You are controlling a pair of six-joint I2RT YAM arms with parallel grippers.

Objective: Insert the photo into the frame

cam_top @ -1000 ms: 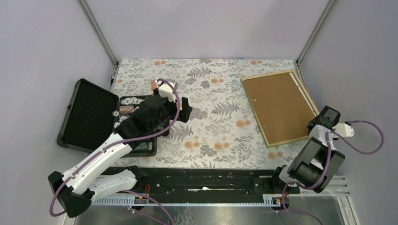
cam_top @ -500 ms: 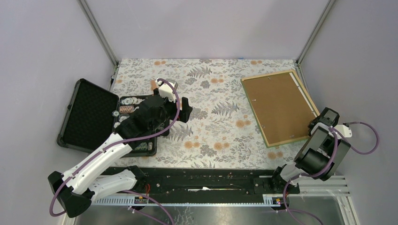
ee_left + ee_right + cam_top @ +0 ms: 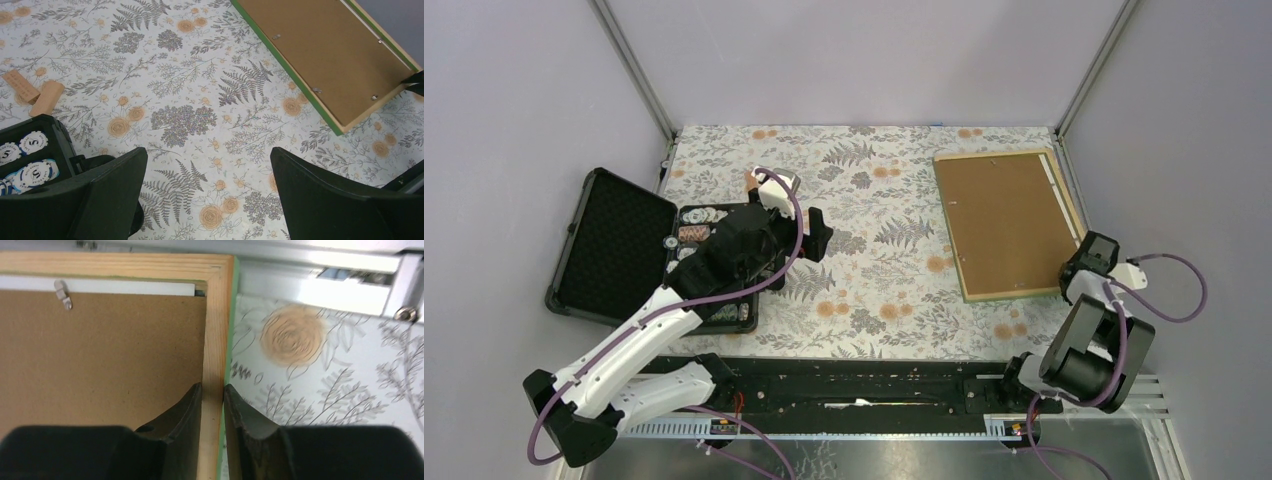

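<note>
Your right end effector (image 3: 212, 392) is clamped on the frame (image 3: 215, 330). One black finger (image 3: 185, 410) sits on the inner side of the light wood edge and the other on the outer side, near a corner. The frame lies flat at the far right of the surface (image 3: 874, 290), back side up, so you see wood on top and a thin green line along its outer side. A brown backing board (image 3: 1004, 220) fills the frame, and a small metal clip (image 3: 62, 292) sits on the board near the corner. A thin white strip (image 3: 100, 285) shows between the board and the wood edge. You cannot tell from here if that strip is the photo, and no blue picture shows in any view. Your left end effector (image 3: 207, 155) hangs over the flower cloth in the middle of the surface with its two fingers far apart and nothing between them. Just to its left is an open black case (image 3: 614, 250) with round poker chips (image 3: 32, 142) in rows. The white chips have a mark that looks like a 5 or an S, but it is too small to be sure. Two small tan blocks (image 3: 46, 97) lie on the cloth just past the case, touching each other. No other words or names can be read.
</note>
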